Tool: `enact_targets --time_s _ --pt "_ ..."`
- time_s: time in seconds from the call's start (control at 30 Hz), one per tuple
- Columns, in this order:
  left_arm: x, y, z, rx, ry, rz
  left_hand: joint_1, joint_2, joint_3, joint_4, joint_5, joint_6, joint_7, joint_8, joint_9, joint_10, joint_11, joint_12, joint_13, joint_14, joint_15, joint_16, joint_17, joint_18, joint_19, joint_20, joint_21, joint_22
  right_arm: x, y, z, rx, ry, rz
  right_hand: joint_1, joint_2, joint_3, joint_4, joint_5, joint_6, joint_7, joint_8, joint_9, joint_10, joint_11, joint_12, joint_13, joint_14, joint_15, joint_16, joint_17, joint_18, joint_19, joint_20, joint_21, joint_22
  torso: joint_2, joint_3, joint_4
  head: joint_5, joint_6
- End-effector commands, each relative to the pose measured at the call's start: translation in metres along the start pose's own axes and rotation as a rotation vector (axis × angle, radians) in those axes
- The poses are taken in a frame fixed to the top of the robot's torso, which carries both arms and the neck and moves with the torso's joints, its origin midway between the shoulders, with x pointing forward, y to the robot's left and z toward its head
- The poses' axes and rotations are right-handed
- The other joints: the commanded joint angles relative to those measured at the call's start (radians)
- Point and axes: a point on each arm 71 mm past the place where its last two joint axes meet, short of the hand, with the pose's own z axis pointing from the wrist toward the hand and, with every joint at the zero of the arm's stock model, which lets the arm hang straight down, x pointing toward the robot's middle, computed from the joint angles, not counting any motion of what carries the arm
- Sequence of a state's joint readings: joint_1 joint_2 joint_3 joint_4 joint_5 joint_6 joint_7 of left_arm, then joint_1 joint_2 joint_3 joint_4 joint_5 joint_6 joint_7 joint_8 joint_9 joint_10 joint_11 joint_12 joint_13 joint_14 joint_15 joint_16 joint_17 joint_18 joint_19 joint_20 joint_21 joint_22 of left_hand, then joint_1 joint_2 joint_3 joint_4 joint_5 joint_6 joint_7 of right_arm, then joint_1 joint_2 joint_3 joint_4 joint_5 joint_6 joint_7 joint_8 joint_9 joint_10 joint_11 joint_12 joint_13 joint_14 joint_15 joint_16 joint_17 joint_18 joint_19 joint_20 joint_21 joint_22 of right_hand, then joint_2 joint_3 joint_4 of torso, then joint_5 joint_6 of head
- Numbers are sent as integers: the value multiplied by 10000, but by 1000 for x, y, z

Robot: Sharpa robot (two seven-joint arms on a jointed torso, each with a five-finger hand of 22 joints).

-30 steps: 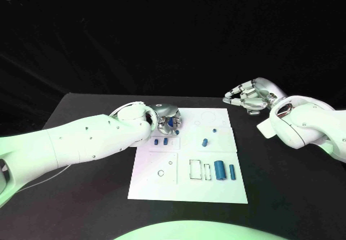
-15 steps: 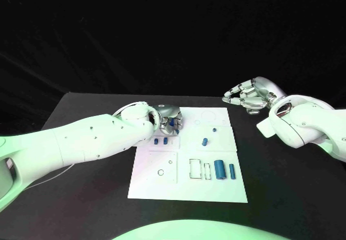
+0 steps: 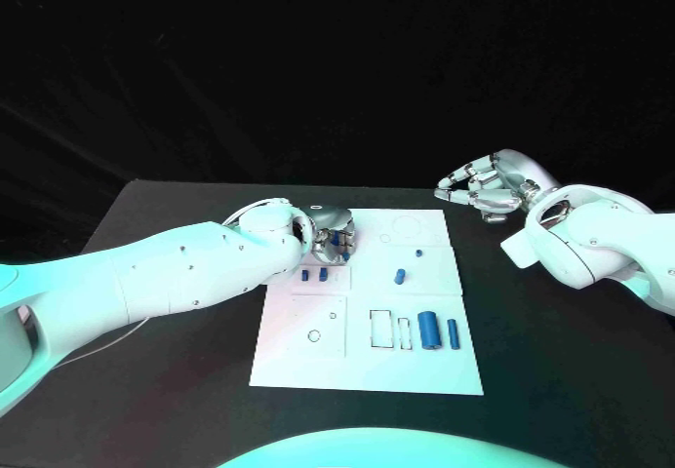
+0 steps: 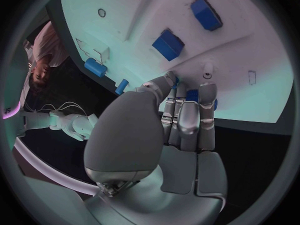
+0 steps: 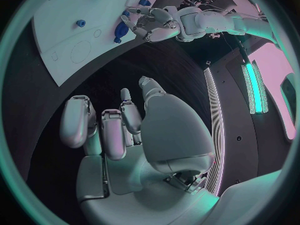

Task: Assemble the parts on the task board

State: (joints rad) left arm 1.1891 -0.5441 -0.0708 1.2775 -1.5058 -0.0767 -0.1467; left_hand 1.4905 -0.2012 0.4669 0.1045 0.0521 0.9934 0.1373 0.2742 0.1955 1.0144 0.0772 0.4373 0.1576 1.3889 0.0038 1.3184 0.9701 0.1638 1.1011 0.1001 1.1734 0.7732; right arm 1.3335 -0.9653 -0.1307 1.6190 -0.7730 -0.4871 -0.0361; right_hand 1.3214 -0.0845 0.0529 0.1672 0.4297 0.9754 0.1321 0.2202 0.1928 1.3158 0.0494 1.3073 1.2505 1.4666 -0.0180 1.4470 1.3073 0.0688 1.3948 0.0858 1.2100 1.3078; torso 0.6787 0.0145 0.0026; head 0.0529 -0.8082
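Observation:
The white task board lies mid-table. My left hand is over the board's far left corner, fingers curled down onto it. In the left wrist view its fingertips close round a small blue part, mostly hidden, against the board. My right hand hovers off the board's far right corner, fingers loosely bent and apart, holding nothing. Loose blue parts lie on the board: two small ones, one mid-board, a thick cylinder and a slim one.
Rectangular slots and a small ring outline mark the board's near half, with circle outlines at its far edge. Black table surrounds the board on all sides. The right wrist view shows the left hand at the board's edge.
The left hand has closed in more tightly over the blue part, which shows less between its fingers. The right hand has stayed put.

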Motion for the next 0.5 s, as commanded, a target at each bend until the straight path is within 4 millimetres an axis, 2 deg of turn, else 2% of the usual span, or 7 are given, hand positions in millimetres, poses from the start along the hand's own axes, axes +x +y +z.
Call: enact_targets --time_s 0.03,0.27,0.5 --pt "3 0 1 -57 331 120 -32 83 41 1 6 80 -21 -31 -9 96 -8 -35 -9 87 1 50 6 -83 44 -1 60 8 0 1 0 -110 -11 -90 -31 12 52 -2 29 -85 1 53 11 -49 0 -14 -2 622 -51 -23 892 121 -23 -10 -49 760 1 5 0 -3 7" --pt "4 0 1 -82 450 121 -61 181 170 -82 -3 291 -63 -57 -101 311 -52 -117 -104 132 -35 125 65 -99 88 -26 164 134 0 1 0 -111 -8 -91 -31 12 52 -2 29 -85 1 53 11 -49 0 -14 -2 622 -51 -23 892 121 -23 -10 -49 760 5 1 3 -15 -3" --pt "5 0 1 -61 553 72 -187 395 294 -187 -7 765 -186 -72 -191 801 -192 -303 -220 205 -150 220 125 -144 228 -108 362 420 0 1 0 -120 2 -90 -36 13 54 1 37 -82 0 60 13 -38 0 -3 10 623 -51 -22 894 118 -17 -10 -39 766 2 0 5 -5 2"
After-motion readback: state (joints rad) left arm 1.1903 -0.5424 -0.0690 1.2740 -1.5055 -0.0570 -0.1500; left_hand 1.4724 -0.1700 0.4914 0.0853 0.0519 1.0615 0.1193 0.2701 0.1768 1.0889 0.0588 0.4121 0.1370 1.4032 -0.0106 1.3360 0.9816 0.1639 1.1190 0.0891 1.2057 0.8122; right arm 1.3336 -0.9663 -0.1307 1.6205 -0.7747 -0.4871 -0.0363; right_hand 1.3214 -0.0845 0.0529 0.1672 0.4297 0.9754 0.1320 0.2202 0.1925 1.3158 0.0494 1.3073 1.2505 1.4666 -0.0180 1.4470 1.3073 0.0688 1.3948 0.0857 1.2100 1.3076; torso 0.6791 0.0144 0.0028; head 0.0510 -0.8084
